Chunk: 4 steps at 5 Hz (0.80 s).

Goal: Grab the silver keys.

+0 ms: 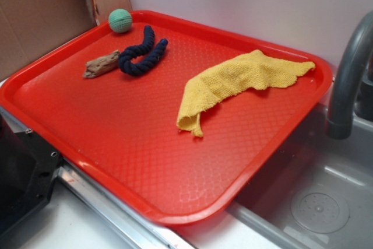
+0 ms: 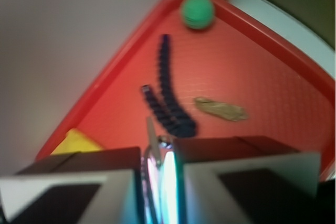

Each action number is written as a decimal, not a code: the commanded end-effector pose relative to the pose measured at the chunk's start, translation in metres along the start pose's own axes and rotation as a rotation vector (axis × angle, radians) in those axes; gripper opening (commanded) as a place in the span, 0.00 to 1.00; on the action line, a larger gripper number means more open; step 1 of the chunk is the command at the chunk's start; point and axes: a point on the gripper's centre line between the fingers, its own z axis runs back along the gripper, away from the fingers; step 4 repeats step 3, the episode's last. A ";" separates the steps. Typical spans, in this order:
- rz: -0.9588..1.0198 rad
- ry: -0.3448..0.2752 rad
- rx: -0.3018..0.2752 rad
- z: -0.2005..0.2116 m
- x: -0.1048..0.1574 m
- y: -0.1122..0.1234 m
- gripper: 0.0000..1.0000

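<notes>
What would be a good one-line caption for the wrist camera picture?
Gripper shut on silver keys, above a red tray with blue rope, green ball and brown wood piece.

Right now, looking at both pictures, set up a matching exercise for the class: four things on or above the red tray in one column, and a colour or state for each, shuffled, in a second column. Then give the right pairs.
Column one:
1. ball
2. rope
3. cloth
4. keys

Column two:
A. yellow, crumpled on the tray
B. held between the shut fingers of the gripper
C. green, at the tray's far corner
D. dark blue, bent in a curve beside the brown wood piece

Pairs: 1-C, 2-D, 3-A, 4-B
</notes>
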 end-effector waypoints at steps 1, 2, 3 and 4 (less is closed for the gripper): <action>-0.192 0.077 0.009 0.026 -0.010 -0.029 0.00; -0.186 0.069 0.049 0.020 -0.012 -0.030 0.00; -0.192 0.080 0.061 0.019 -0.015 -0.030 0.00; -0.192 0.080 0.061 0.019 -0.015 -0.030 0.00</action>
